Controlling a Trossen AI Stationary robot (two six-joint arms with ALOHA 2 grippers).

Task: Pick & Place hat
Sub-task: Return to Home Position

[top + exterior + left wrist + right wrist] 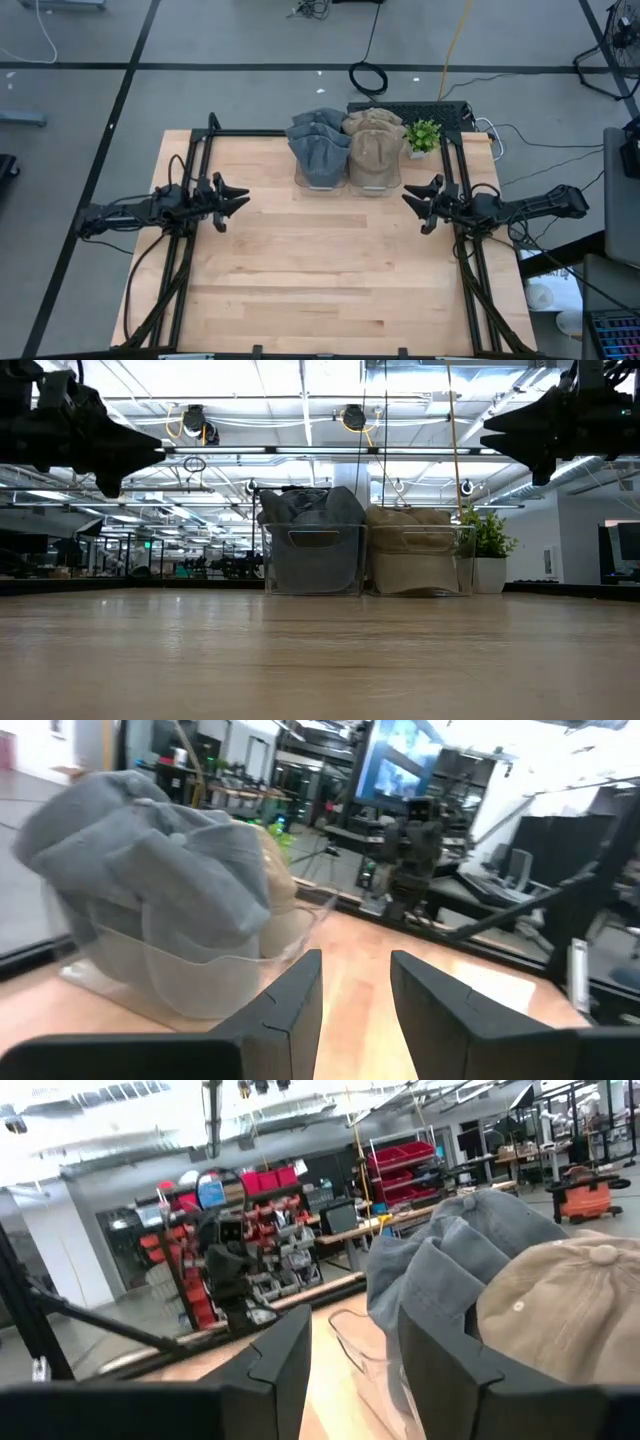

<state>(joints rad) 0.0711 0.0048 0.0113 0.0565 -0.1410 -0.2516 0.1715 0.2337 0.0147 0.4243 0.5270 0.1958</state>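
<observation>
At the table's far edge stand two clear bins side by side. The left bin holds a stack of grey-blue hats (318,146) (312,510) (150,860) (440,1250). The right bin holds a stack of tan hats (373,148) (412,520) (565,1305). My left gripper (243,201) (355,990) hovers open above the table's left side, pointing right, with nothing between its fingers. My right gripper (408,201) (352,1350) hovers open above the right side, pointing left, also holding nothing.
A small potted plant (423,136) (486,550) stands right of the tan hats' bin. Black frame rails (180,280) run along the table's left and right sides. Bare wooden tabletop (320,270) lies between the grippers and toward the near edge.
</observation>
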